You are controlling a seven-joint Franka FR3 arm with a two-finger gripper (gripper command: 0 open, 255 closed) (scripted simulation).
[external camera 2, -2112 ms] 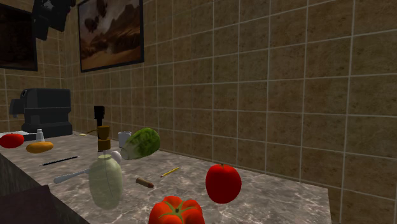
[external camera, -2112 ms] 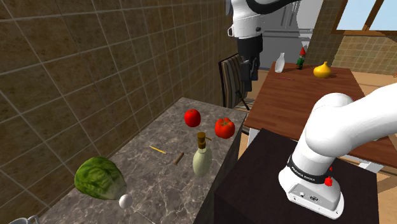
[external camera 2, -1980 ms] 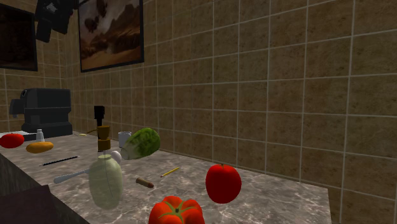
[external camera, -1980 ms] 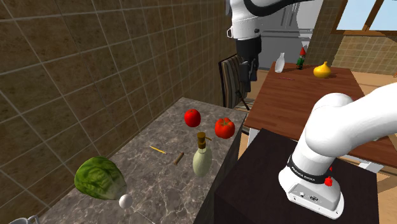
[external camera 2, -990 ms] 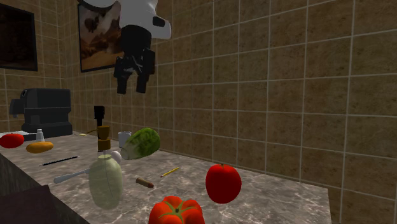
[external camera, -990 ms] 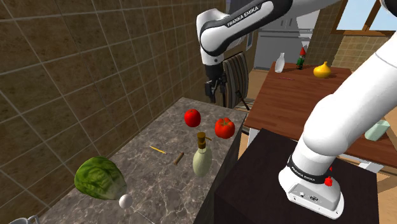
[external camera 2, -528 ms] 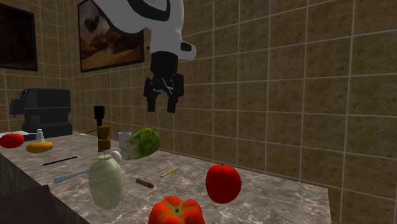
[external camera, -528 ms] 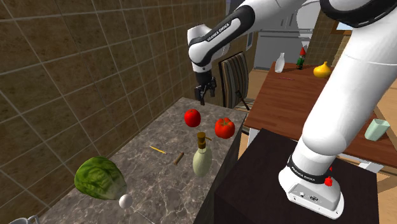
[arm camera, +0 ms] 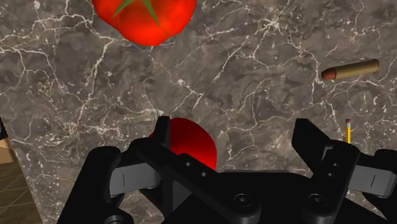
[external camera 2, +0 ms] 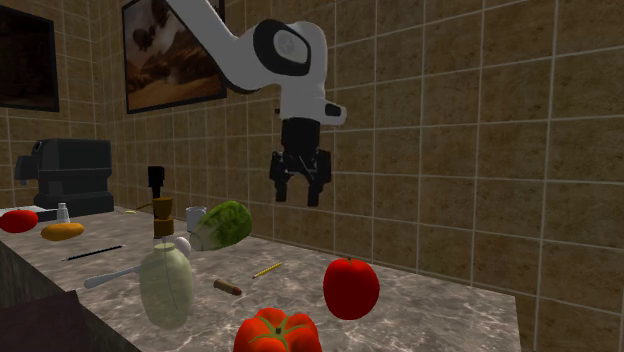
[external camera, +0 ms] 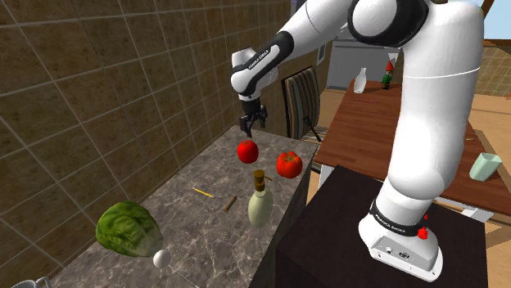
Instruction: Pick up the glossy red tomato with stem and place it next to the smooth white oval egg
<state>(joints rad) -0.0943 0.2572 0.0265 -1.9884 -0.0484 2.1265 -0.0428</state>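
While wide apart wrist-side, claw (arm camera: 233, 126) over smooth red tomato (arm camera: 194, 143)

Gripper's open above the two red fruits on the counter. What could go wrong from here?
1. The gripper hovers over the smooth red fruit, with the green-stemmed tomato beside it, which it may bump.
2. In the wrist view the smooth fruit sits well off the gripper's centre, so closing could roll it away.
3. The corked bottle stands roughly between here and the egg, and a low carry could tip it.
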